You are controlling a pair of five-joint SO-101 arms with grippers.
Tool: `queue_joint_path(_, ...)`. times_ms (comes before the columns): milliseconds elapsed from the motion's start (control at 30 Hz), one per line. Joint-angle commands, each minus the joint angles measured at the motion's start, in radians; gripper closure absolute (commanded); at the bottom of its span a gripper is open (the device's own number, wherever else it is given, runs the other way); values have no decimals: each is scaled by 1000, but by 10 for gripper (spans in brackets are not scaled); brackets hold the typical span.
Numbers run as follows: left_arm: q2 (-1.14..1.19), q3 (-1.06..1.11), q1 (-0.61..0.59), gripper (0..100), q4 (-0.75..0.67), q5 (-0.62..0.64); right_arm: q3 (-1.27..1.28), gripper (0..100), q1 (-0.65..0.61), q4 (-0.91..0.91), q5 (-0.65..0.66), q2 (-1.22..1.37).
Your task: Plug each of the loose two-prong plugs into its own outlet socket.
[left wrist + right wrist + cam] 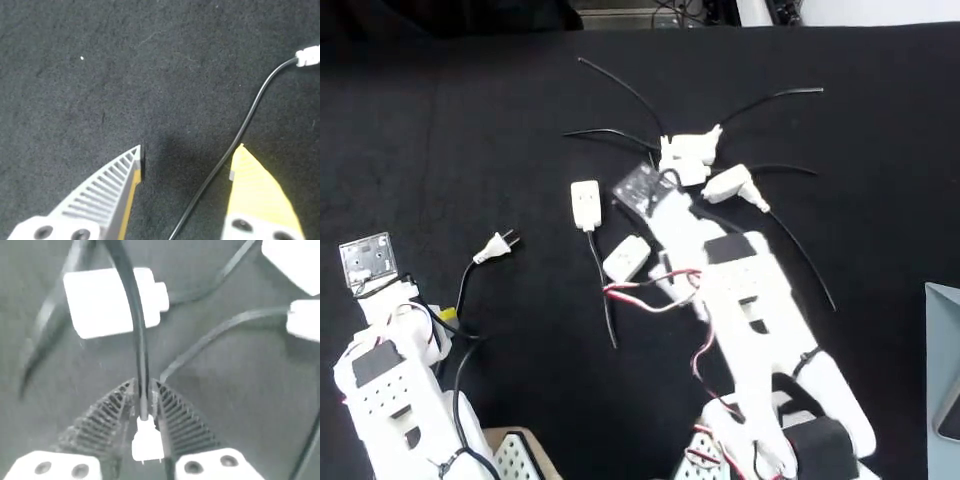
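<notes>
In the right wrist view my right gripper (143, 385) is shut on a small white two-prong plug (146, 440), whose black cord (135, 315) runs out between the fingers and over a white outlet socket (112, 300). From above, this gripper (667, 188) sits among several white sockets (585, 203) (626, 258) (690, 150) (735, 183). My left gripper (187, 155) is open just above the cloth, with another black cord (220, 170) passing between its fingers toward a white plug (310, 55). That loose plug (495, 247) lies ahead of the left gripper (425, 310).
Black cloth covers the table (440, 130). Thin black cords (620, 90) fan out from the sockets at the back. The small plate (368, 258) at the left is the camera board on the left arm. The dark flat block (638, 183) by the right gripper is the camera board on the right arm. Red and white wires (650, 295) trail off the right arm.
</notes>
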Motion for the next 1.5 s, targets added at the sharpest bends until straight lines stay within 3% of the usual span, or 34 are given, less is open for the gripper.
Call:
queue_joint_path(0,-14,-18,-4,715,-20,5,-50,983,-52,-121,-109,-1)
queue_joint_path(67,-14,-18,-4,715,-20,5,-54,965,-60,-166,-157,31)
queue_joint_path(233,-14,-18,-4,715,-20,5,-70,793,-60,-100,-186,48)
queue_joint_path(500,-14,-18,-4,715,-20,-26,-61,867,-51,41,-181,-18)
queue_joint_path(833,-14,-18,-4,715,-20,-26,8,868,-77,49,-187,19)
queue_joint_path(1167,-14,-18,-4,715,-20,-26,18,868,-146,190,-189,-41)
queue_joint_path(1467,-14,-18,-4,715,-20,-28,96,868,-141,54,-189,79)
